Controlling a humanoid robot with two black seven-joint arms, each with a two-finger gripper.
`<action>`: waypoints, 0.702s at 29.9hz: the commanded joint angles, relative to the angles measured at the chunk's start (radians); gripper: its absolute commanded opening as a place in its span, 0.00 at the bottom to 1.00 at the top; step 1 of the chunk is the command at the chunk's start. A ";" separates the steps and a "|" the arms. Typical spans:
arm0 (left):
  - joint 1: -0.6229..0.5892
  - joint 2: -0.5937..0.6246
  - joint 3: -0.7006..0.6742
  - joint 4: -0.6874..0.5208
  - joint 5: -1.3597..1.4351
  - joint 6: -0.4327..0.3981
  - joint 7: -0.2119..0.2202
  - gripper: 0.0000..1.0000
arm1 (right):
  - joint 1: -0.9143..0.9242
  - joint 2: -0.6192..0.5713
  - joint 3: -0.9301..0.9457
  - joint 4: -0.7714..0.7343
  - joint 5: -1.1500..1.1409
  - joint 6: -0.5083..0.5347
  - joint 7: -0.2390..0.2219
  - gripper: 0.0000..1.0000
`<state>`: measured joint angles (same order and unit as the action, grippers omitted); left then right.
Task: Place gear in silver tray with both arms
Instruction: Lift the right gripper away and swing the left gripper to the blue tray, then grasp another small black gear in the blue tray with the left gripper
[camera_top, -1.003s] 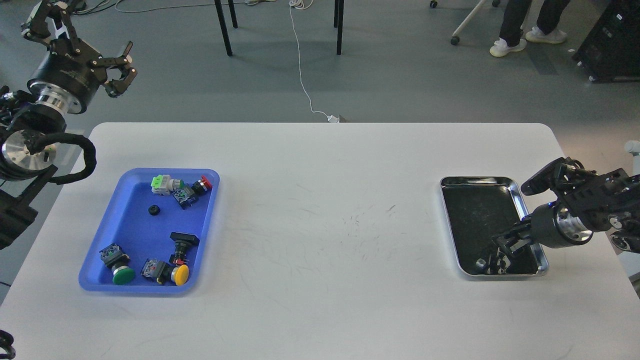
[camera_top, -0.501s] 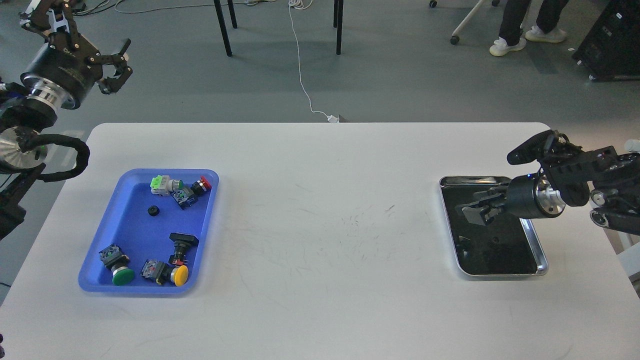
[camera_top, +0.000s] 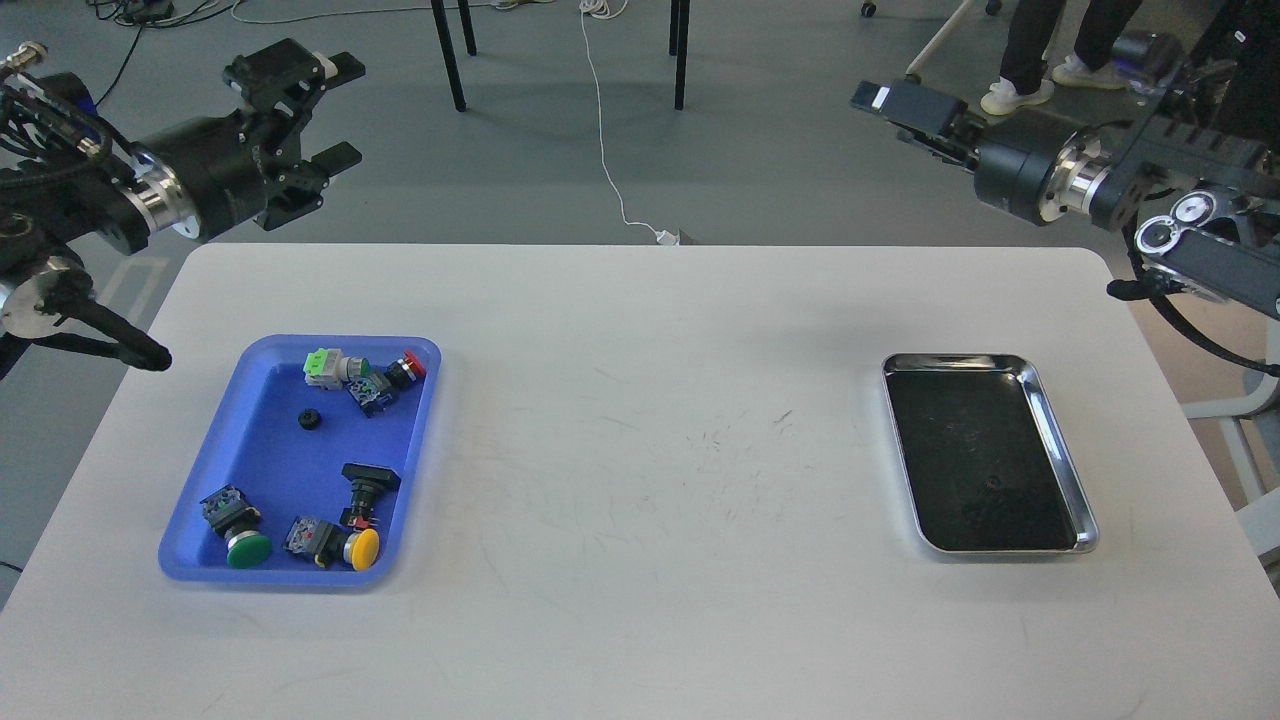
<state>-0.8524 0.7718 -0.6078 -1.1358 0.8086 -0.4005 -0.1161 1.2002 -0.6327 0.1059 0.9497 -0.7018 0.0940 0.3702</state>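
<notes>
Left gripper (camera_top: 318, 135): raised beyond the table's (camera_top: 640, 600) far left corner, above the floor. Its two fingers are spread apart with nothing between them; state released. The left arm (camera_top: 150, 195) runs from it to the left edge of the view.

Right gripper (camera_top: 905, 108): raised beyond the table's far right corner, pointing left. It is seen from the side, one finger behind the other; the fingers cannot be told apart, so its state cannot be determined. The right arm (camera_top: 1100, 185) extends from it to the right edge of the view.

Silver tray (camera_top: 1062, 440): flat on the table near the right edge, well apart from both grippers. A small dark round item, probably the gear (camera_top: 993, 483), lies on the tray's dark bottom toward the near end; it is too small to confirm.

Blue tray (camera_top: 190, 520): flat on the table near the left edge, well apart from the silver tray. Contents:
- a small black ring (camera_top: 309, 421) on its own in the far half;
- a cluster of switch parts (camera_top: 362, 375) at the far rim, with green and red caps;
- a green button (camera_top: 247, 549) and a yellow button (camera_top: 362, 547) at the near rim;
- a black part (camera_top: 366, 485) just beyond the yellow button.
</notes>
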 joint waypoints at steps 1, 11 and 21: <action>0.012 0.023 0.022 -0.088 0.226 0.002 -0.008 0.97 | -0.076 0.025 0.127 -0.020 0.146 0.001 0.001 0.97; 0.046 0.027 0.115 -0.165 0.815 0.040 -0.042 0.88 | -0.303 0.077 0.372 -0.028 0.608 0.010 0.006 0.98; 0.049 0.050 0.283 -0.151 1.150 0.072 -0.042 0.68 | -0.631 0.131 0.667 0.136 0.772 0.032 0.004 0.98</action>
<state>-0.8066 0.8184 -0.3632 -1.2924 1.8917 -0.3295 -0.1584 0.6499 -0.5015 0.7129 1.0295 0.0674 0.1121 0.3730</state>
